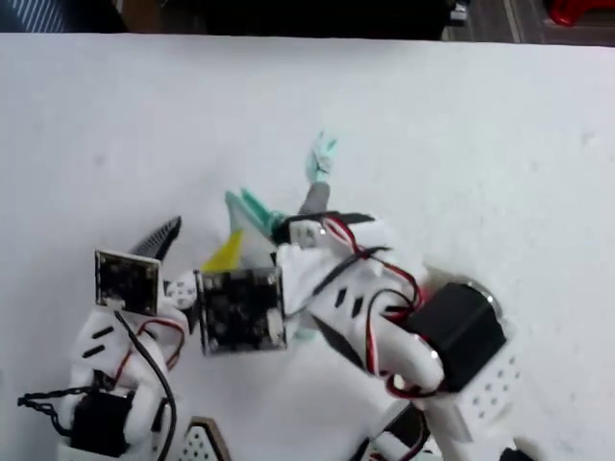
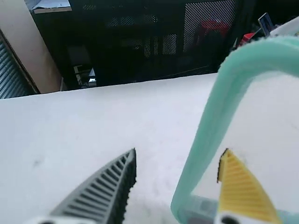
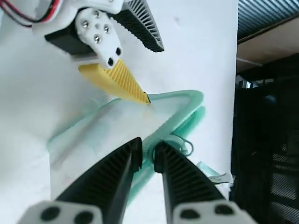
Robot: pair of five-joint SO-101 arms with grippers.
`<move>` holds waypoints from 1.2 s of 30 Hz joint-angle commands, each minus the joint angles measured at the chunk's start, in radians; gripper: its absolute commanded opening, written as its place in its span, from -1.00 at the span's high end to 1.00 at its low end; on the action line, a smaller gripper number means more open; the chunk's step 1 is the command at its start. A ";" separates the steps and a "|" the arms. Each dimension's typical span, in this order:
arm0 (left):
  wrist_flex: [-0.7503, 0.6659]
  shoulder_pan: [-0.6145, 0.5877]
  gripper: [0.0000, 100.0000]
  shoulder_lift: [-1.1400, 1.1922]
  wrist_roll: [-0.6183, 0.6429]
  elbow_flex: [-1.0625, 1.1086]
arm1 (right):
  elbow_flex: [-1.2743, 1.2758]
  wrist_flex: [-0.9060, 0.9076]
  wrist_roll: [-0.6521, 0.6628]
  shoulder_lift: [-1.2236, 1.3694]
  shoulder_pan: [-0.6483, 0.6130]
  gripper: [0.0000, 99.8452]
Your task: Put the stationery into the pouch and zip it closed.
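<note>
The wide-open left hand (image 2: 179, 154) is coming around the pouch's edge, probably to steady it so the right hand (image 3: 147, 150), pinching its zip edge, can pull

The pouch (image 3: 182, 100) has a mint-green border and zip strip around a clear, colourless panel, and the plain white desk (image 1: 461, 115) shows through it. The left end effector (image 2: 179, 156) is mismatched, with a grey finger (image 2: 107, 186) and a yellow finger (image 2: 240, 191), both finely ribbed on the inner face. The right end effector (image 3: 147, 145) has two black fingers (image 3: 105, 179) with the same ribbed pattern. The arm shells (image 1: 317, 274) are white, the motor blocks (image 1: 461, 331) black, and the wires (image 1: 380, 279) red and black.
</note>
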 commanded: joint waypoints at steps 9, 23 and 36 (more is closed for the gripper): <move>0.321 0.019 0.33 -0.001 -0.259 -0.288 | 0.187 0.022 0.233 -0.071 -0.038 0.97; 0.029 0.156 0.33 -0.001 -0.167 -0.114 | 0.183 0.013 0.433 -0.058 -0.051 0.97; 0.305 0.400 0.47 -0.001 -0.170 -0.236 | 0.186 -0.136 0.172 0.018 0.159 0.97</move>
